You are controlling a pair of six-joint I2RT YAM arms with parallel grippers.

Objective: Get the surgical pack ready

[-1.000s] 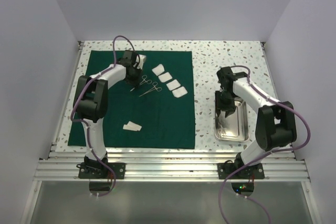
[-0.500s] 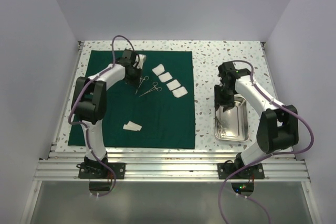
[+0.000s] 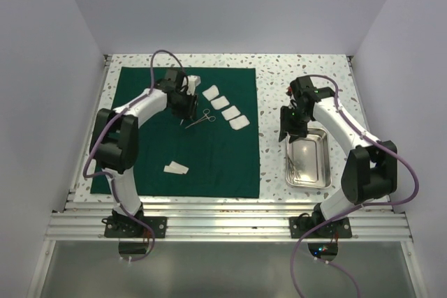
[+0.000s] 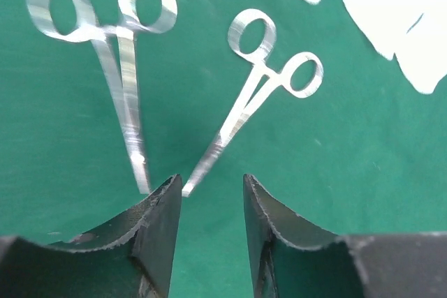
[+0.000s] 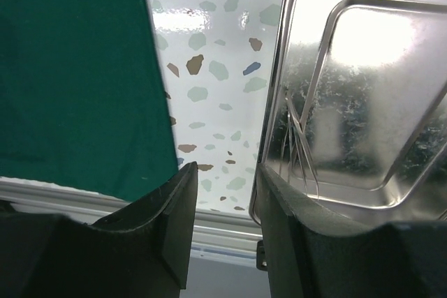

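Top external view: green cloth (image 3: pixel 209 165) at left centre, bearing scissors (image 3: pixel 201 119) and gauze squares (image 3: pixel 225 108); steel tray (image 3: pixel 314 153) at right. Left gripper (image 4: pixel 209 186) parted, empty, at scissors' tips. Right gripper (image 5: pixel 223 172) parted, empty, beside tray.

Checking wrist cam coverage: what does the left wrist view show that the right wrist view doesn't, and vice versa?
Left wrist only: two scissor-like instruments lying side by side, white gauze squares at top right, left gripper open near their tips. Right wrist only: steel tray with thin instruments inside, speckled table, right gripper open, nothing between its fingers. Both: dark green cloth.
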